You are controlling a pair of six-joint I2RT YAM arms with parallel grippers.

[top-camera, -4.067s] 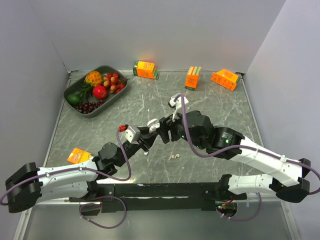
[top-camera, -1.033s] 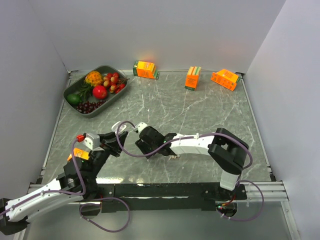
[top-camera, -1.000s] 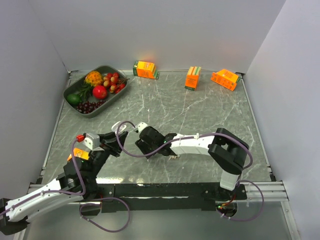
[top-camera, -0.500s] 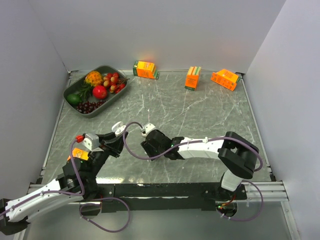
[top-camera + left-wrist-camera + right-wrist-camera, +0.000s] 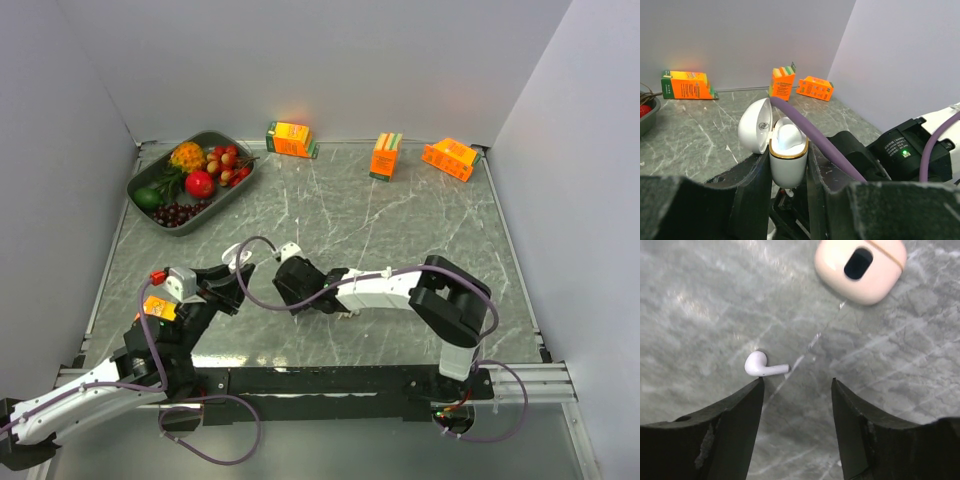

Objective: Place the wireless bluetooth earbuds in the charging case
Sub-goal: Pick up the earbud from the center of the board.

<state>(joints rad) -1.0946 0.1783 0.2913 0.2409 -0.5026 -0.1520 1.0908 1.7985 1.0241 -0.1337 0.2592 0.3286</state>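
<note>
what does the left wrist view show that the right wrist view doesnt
Left wrist only: the charging case clamped upright in the left gripper, lid open, a white earbud seated inside; three orange cartons by the back wall.
Right wrist only: a stemmed earbud lying loose just ahead of the open right gripper, and a pale rounded piece with a dark oval opening; what it is, I cannot tell.
Both: the grey marbled table.
</note>
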